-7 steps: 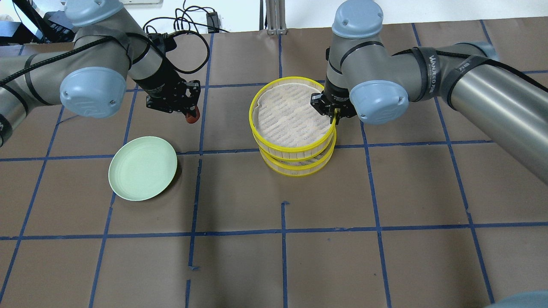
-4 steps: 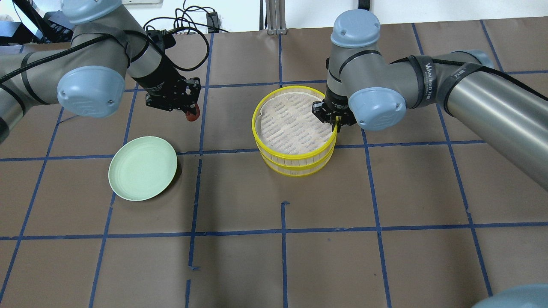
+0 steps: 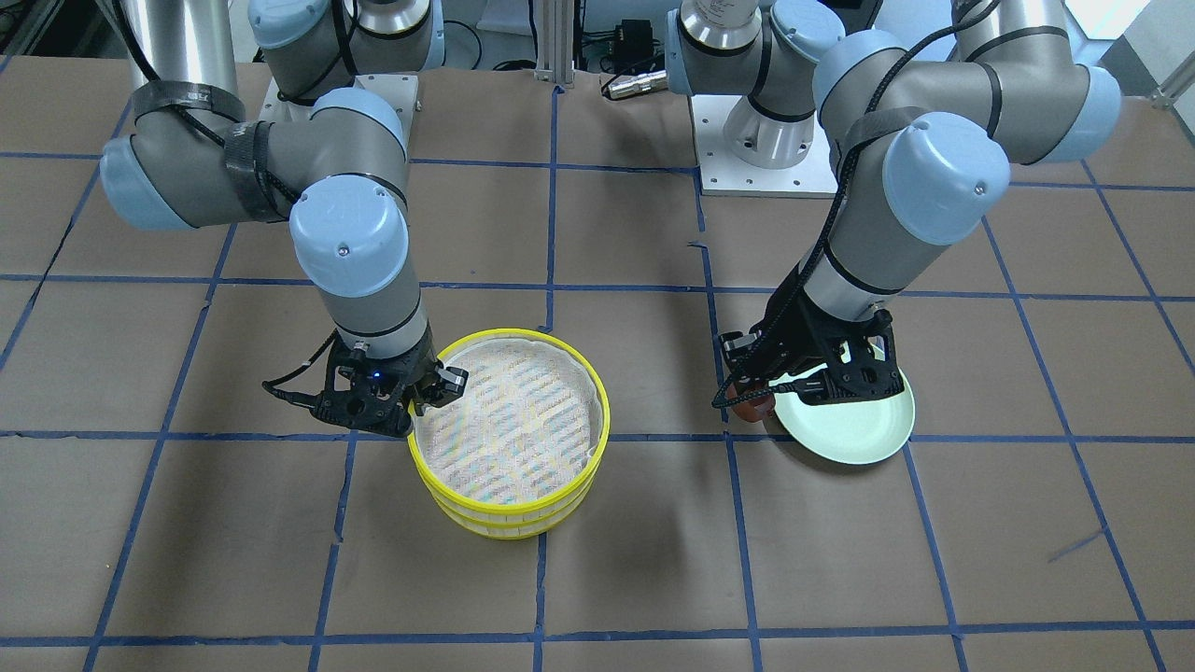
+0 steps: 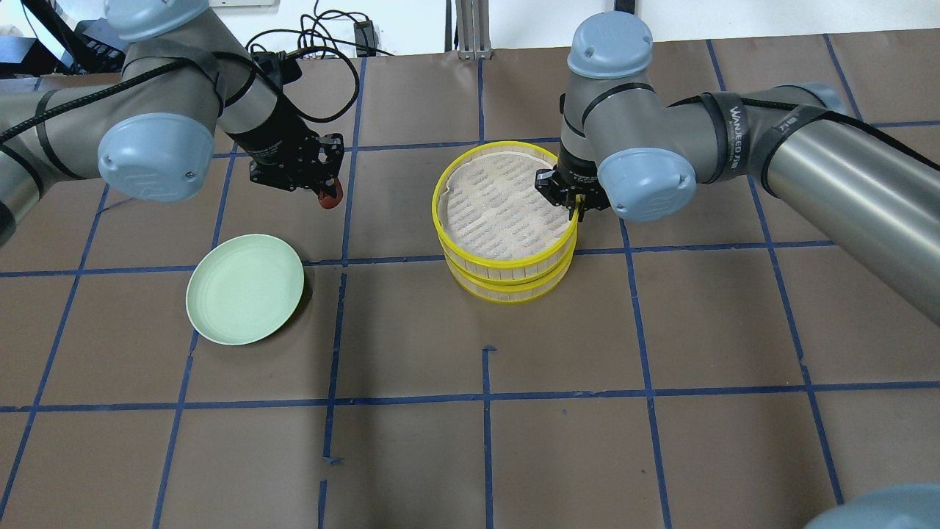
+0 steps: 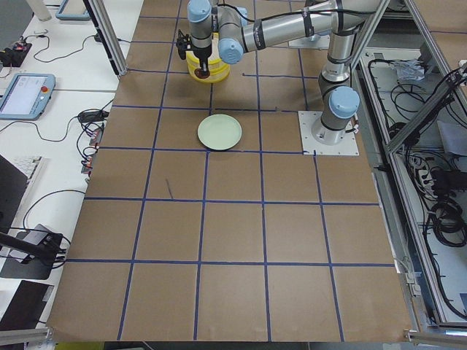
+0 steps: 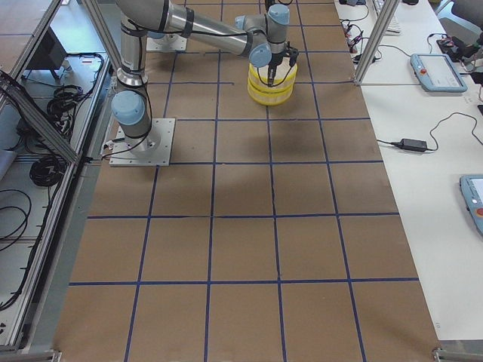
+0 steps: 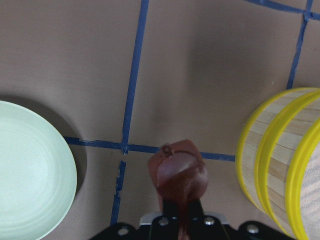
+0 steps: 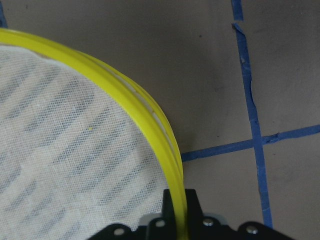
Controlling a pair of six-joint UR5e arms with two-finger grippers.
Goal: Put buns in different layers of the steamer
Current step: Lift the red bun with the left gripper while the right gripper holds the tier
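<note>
Two steamer layers stand stacked at the table's middle. The upper layer [image 4: 492, 209] shows its white liner, and the lower layer [image 4: 507, 292] shows only its slatted side. My right gripper [image 4: 575, 209] is shut on the upper layer's yellow rim [image 8: 150, 120] at its right edge. My left gripper [image 4: 328, 192] is shut on the reddish-brown bun [image 7: 181, 177] and holds it above the bare table, between the plate and the steamer. The bun also shows in the front view [image 3: 750, 403]. The white bun is hidden.
A pale green plate [image 4: 244, 288] lies empty, left of the steamer and nearer the robot than my left gripper. Blue tape lines cross the brown table cover. Cables lie at the table's far edge.
My right gripper has lowered the upper layer onto the lower one and still holds its rim. My left gripper with the bun has barely moved.
</note>
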